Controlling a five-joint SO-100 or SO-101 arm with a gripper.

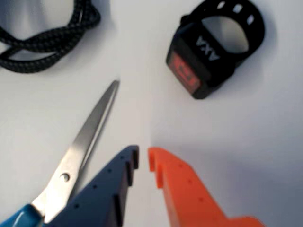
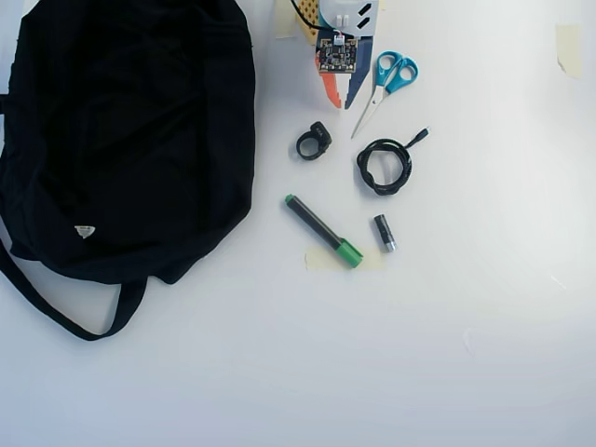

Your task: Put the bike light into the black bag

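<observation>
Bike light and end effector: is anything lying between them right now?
No. In the wrist view, only bare white table separates the end effector from the bike light; the scissors lie off to the left.

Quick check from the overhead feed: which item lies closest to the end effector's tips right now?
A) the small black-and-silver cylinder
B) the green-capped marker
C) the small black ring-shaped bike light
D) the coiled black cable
C: in the overhead view the small black ring-shaped bike light sits just below the end effector, nearer than the marker, cable or cylinder, and not yet gripped.
</observation>
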